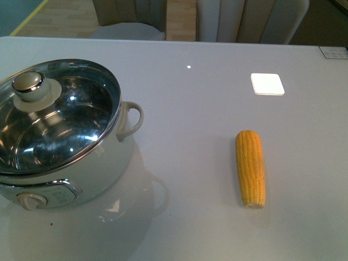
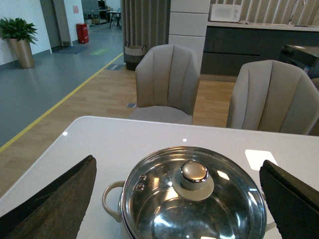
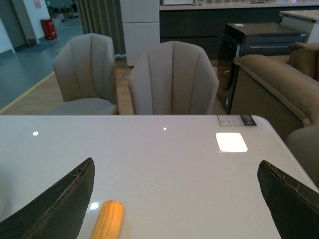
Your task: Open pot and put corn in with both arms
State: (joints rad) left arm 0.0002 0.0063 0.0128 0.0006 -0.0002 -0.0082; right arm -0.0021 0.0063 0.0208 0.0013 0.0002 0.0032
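The white pot point(image 1: 103, 163) stands at the table's left with its glass lid point(image 1: 60, 117) on, a cream knob point(image 1: 28, 83) on top and a looped side handle point(image 1: 132, 119). The yellow corn point(image 1: 250, 167) lies lengthwise on the table to the right. Neither arm shows in the front view. In the left wrist view my left gripper point(image 2: 182, 194) is open, high above the lidded pot point(image 2: 194, 199), its fingers point(image 2: 55, 199) spread wide either side. My right gripper point(image 3: 177, 199) is open above the table, with the corn point(image 3: 107, 220) near one finger point(image 3: 55, 204).
A bright white square patch point(image 1: 267, 84) lies on the grey table point(image 1: 190, 109) at the back right. A small label point(image 1: 333, 52) sits at the far right edge. Beige chairs point(image 2: 167, 82) stand behind the table's far side, a brown sofa point(image 3: 279, 84) to the right.
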